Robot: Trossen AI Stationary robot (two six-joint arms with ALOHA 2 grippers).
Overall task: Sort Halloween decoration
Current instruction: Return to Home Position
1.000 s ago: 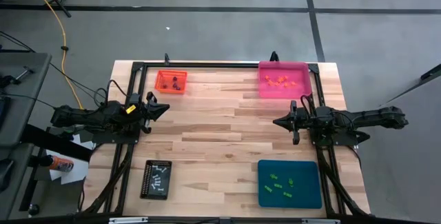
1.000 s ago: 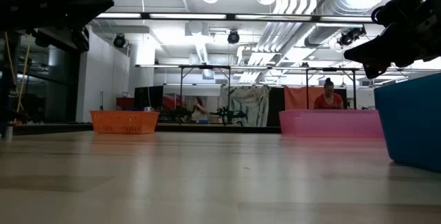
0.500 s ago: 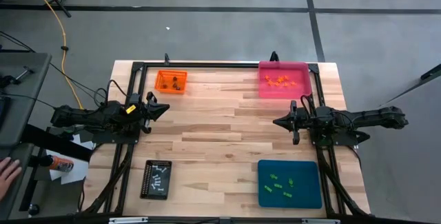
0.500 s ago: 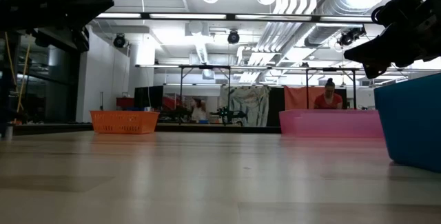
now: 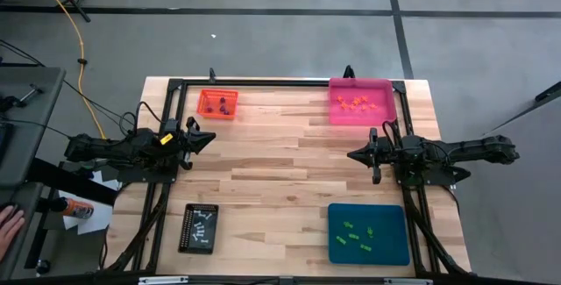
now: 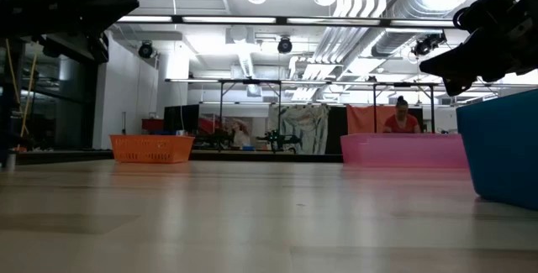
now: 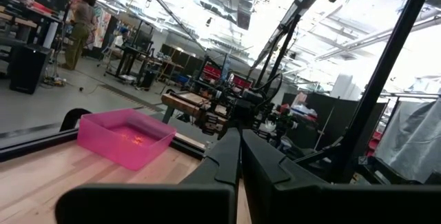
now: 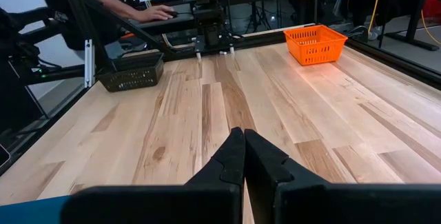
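Wooden table [image 5: 280, 180]: Halloween decoration [image 5: 354, 236] sits sorted in trays [image 5: 399, 250] at its four corners. Left gripper [image 5: 210, 138] at its left side, right gripper [image 5: 352, 155] at its right, both pinched together, empty. Risk we see: homing low clips a tray wall, spills pieces.

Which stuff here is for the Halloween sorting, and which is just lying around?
For the job: green trinkets in the teal tray; orange trinkets in the pink tray; white trinkets in the black tray; dark trinkets in the orange tray; left gripper and right gripper, both shut.

Lying about: yellow cable on the floor; a person's hand beside the table.
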